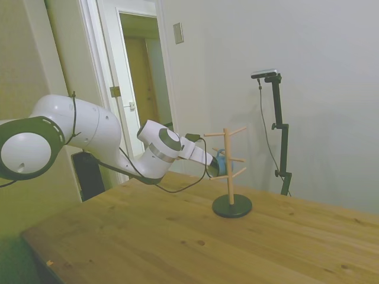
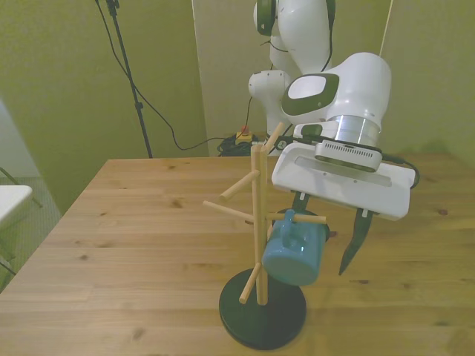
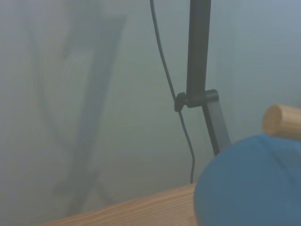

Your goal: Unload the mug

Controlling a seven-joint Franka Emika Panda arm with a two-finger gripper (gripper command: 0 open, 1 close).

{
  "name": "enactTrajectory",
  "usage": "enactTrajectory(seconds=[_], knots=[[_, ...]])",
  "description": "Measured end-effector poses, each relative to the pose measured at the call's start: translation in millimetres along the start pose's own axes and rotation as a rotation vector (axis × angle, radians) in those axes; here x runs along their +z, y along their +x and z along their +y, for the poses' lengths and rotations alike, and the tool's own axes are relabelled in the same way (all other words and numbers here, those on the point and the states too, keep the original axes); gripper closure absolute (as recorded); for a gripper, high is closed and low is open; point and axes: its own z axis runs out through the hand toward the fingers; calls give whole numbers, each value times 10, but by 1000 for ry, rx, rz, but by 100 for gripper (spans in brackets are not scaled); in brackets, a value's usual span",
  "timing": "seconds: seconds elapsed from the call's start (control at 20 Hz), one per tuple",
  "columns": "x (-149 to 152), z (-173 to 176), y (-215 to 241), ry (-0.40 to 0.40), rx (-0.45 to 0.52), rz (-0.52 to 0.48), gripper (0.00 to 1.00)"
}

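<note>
Pale walls, open white door (image 1: 127, 89), wooden table (image 1: 148, 236)

dim greenish light, wrist view blurred

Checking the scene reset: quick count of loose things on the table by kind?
Mugs: 1, the blue mug, hanging by its handle on a peg.
Mug racks: 1, the wooden rack on its dark round base.
Total: 2.
The hand is open, one finger inside the mug and the other outside it.
</note>
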Motion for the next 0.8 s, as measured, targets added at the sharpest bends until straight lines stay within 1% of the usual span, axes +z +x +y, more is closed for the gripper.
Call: enactTrajectory(seconds=[0.6, 0.8], knots=[[-124, -78, -12, 24, 1, -3, 100], [-161, -55, -40, 25, 0, -12, 100]])
